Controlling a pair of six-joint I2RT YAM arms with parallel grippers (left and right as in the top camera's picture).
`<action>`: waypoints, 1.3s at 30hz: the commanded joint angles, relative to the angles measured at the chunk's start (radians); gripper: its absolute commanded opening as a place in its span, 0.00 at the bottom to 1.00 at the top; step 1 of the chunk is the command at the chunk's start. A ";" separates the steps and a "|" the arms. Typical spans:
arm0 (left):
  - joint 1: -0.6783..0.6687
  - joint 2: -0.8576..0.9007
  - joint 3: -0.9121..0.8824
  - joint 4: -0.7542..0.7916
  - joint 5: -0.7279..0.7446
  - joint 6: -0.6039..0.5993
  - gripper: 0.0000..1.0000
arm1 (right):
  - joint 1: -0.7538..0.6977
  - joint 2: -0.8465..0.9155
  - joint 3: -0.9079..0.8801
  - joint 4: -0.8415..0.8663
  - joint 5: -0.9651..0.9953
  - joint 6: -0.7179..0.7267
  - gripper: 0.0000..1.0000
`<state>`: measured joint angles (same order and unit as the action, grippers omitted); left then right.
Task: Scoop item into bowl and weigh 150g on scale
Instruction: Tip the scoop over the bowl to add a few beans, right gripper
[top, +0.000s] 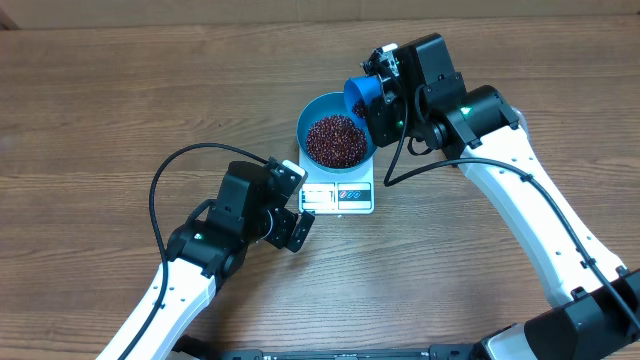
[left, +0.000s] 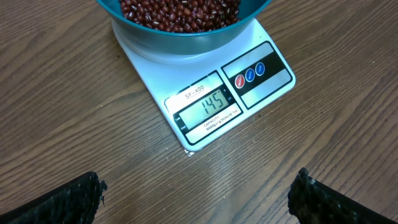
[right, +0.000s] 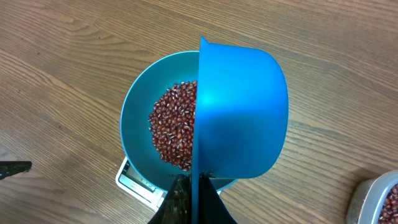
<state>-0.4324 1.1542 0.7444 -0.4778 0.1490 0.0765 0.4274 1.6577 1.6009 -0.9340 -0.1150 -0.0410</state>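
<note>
Overhead looks straight down from afar. Both wrist views, close, share the bowl (left: 186, 42): twelve o'clock left, mid-frame in the right one.

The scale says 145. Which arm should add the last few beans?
Right, probably. The right gripper holds the scoop tipped over the bowl of beans on the scale. The left gripper hangs open and empty in front of the scale.
</note>
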 joint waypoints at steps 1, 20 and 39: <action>-0.005 -0.004 -0.003 0.004 -0.002 -0.017 1.00 | 0.006 -0.030 0.034 0.009 0.010 -0.037 0.04; -0.005 -0.004 -0.003 0.004 -0.002 -0.017 1.00 | 0.006 -0.030 0.034 -0.017 0.009 -0.300 0.04; -0.005 -0.004 -0.003 0.004 -0.002 -0.017 1.00 | 0.006 -0.030 0.034 0.021 -0.043 -0.392 0.04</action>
<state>-0.4324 1.1542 0.7448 -0.4774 0.1490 0.0765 0.4271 1.6577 1.6009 -0.9211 -0.1497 -0.4225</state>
